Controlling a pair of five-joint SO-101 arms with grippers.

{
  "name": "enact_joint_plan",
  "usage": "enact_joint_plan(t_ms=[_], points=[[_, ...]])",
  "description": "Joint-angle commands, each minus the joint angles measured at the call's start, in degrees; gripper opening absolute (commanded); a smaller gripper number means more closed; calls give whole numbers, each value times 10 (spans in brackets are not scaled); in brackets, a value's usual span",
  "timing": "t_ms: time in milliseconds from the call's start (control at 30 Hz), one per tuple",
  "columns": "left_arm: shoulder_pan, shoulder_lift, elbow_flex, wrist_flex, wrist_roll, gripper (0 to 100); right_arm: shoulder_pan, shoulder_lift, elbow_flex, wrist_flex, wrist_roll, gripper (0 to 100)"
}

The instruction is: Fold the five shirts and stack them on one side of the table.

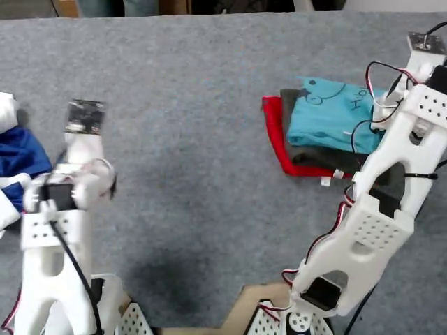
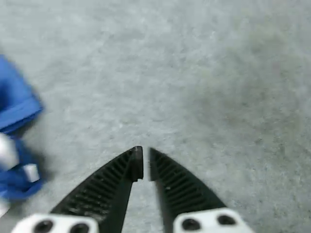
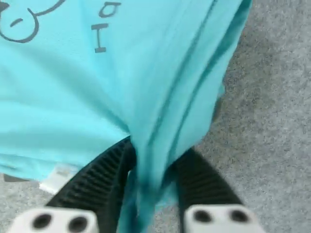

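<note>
At the table's right side lies a stack of folded shirts: a teal shirt [image 1: 325, 115] with a drawing on top, a dark grey shirt [image 1: 318, 157] under it and a red shirt [image 1: 274, 132] at the bottom. My right gripper [image 3: 155, 150] is shut on a fold at the edge of the teal shirt [image 3: 97, 82]. A crumpled blue shirt [image 1: 21, 155] lies at the far left edge. My left gripper [image 2: 144, 162] hovers shut over bare table beside the blue shirt [image 2: 14, 104], holding nothing.
The grey felt table [image 1: 195, 139] stretches between the two arms. A bit of white cloth [image 1: 5, 112] lies at the left edge behind the blue shirt. A brown cardboard piece [image 1: 258, 296] sits at the front edge between the arm bases.
</note>
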Motion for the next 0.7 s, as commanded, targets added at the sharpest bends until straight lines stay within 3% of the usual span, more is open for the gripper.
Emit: enact_joint_plan(t_ms=[0, 67, 200, 300, 467, 567, 633, 667], points=[[-135, -6, -90, 16, 48, 230, -2, -24, -7, 4, 19, 375], [-223, -3, -124, 11, 47, 248, -8, -44, 1, 4, 27, 409], [-351, 52, -141, -37, -18, 247, -33, -88, 15, 4, 12, 329], [-412, 149, -136, -116, -38, 248, -62, -121, 35, 4, 10, 279], [-443, 366, -201, -221, -33, 245, -123, -164, 65, 4, -20, 314], [-446, 476, -286, -208, -28, 153, -155, -182, 80, 4, -22, 332], [-446, 502, -355, -152, -29, 27, -169, -194, 85, 4, -22, 332], [-444, 509, -381, -117, -26, 28, -173, -201, 85, 4, -23, 332]])
